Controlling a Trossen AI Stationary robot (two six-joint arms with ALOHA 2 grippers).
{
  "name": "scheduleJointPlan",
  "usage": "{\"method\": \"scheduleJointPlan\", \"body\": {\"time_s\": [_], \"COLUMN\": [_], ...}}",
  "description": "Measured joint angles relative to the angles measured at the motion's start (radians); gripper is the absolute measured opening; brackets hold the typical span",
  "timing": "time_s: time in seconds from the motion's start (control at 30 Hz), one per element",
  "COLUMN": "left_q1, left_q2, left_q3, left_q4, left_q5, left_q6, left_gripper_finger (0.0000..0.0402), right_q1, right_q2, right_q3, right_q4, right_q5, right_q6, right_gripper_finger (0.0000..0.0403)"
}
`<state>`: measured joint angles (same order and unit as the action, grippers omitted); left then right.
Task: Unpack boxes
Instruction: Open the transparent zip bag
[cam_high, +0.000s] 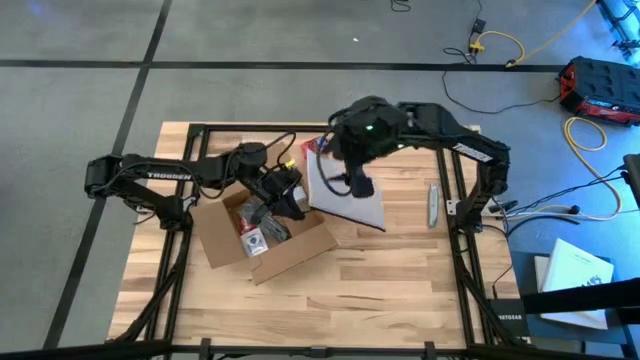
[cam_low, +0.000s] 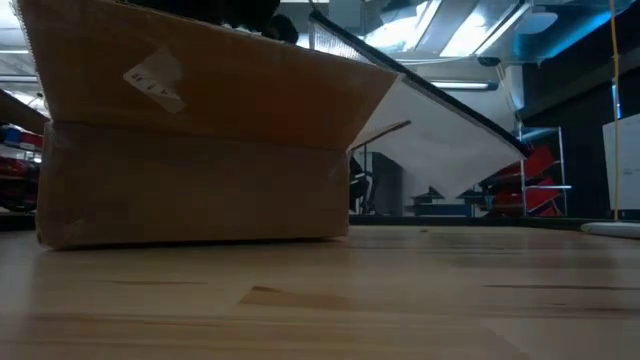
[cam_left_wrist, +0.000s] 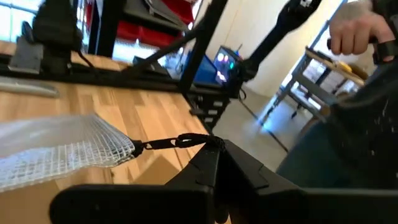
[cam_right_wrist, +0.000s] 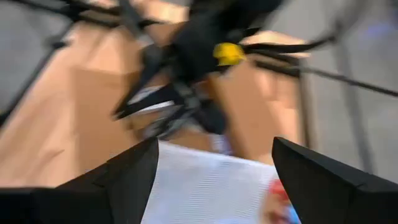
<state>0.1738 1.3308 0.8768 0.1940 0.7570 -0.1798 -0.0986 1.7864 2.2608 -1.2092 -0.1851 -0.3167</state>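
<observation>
The shallow brown cardboard box (cam_high: 300, 250) (cam_low: 200, 130) stands open on the wooden table, left of centre, with several small items inside. Just right of it a flat white mesh pouch (cam_high: 345, 200) (cam_low: 440, 130) with a dark edge slopes in the air. My left gripper (cam_high: 295, 198) (cam_left_wrist: 214, 144) reaches over the box's far right corner and is shut on the pouch. My right gripper (cam_high: 358, 183) (cam_right_wrist: 214, 143) hovers open above the pouch's far part, a finger to either side of the white mesh (cam_right_wrist: 205, 186), touching nothing. My left gripper pinches the small black pull tab (cam_left_wrist: 186, 140) at a corner of the mesh pouch (cam_left_wrist: 62, 152) between its two shut fingertips. The fingers point nearly level toward the table's right. The tab runs straight from the fingers to the mesh. The pouch slopes, with one end raised above the box.
A small red-and-blue object (cam_right_wrist: 280, 199) (cam_high: 308, 148) lies by the pouch's far edge. A slim grey tool (cam_high: 432, 205) rests on the table toward the right edge. A person's hand (cam_left_wrist: 351, 31) shows in the room beyond the table. Bare wood lies along the near side (cam_high: 380, 290).
</observation>
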Motion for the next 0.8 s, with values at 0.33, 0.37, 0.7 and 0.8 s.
{"method": "scheduleJointPlan", "body": {"time_s": [0.33,0.37,0.7,0.8], "left_q1": [-0.004,-0.004,-0.004,-0.004], "left_q2": [0.0,0.0,0.0,0.0], "left_q3": [0.0,0.0,0.0,0.0], "left_q4": [-0.029,-0.03,-0.055,-0.057], "left_q5": [0.0,-0.001,-0.001,-0.001], "left_q6": [0.0,0.0,-0.007,-0.007], "left_gripper_finger": [0.0,0.0,0.0,0.0], "right_q1": [0.009,0.017,0.042,0.042], "right_q2": [0.092,0.098,0.13,0.166], "right_q3": [0.0,0.0,0.002,0.001], "right_q4": [-0.003,0.003,0.04,-0.02], "right_q5": [-0.236,-0.205,-0.092,-0.094], "right_q6": [-0.189,-0.237,-0.313,-0.292], "right_gripper_finger": [0.0283,0.0277,0.024,0.0239]}}
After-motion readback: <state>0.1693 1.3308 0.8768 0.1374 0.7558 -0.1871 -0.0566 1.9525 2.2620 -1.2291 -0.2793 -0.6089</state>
